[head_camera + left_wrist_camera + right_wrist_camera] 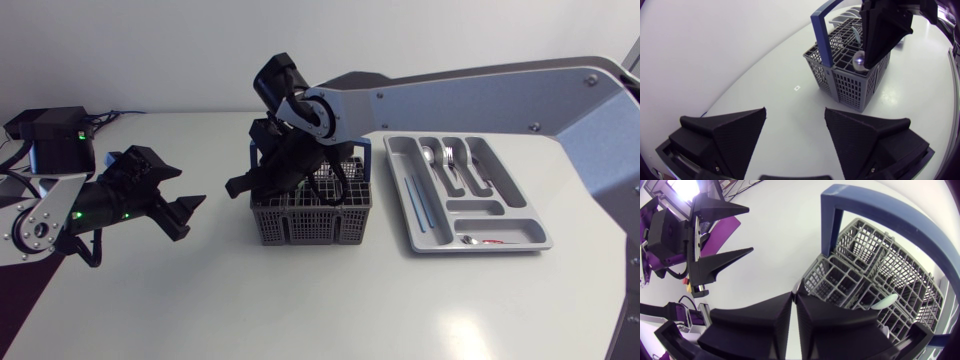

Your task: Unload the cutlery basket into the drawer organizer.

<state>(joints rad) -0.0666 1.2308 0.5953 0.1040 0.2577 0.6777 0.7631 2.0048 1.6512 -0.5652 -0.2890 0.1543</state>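
Silver-grey right arm [450, 95], black joints, matte wedge jaws; green-lit black left arm [105, 200].

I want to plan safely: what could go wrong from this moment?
1. The right tool looks shut, while the spoon lies beside it, not in its grip: it may lift nothing.
2. It sits close beside the blue handle; rising could snag it and tip the basket.

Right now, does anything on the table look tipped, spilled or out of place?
Nothing stands out. The grey mesh cutlery basket with the blue handle stands upright, and the silver forks and spoons lie lengthwise inside compartments of the grey plastic drawer organizer.
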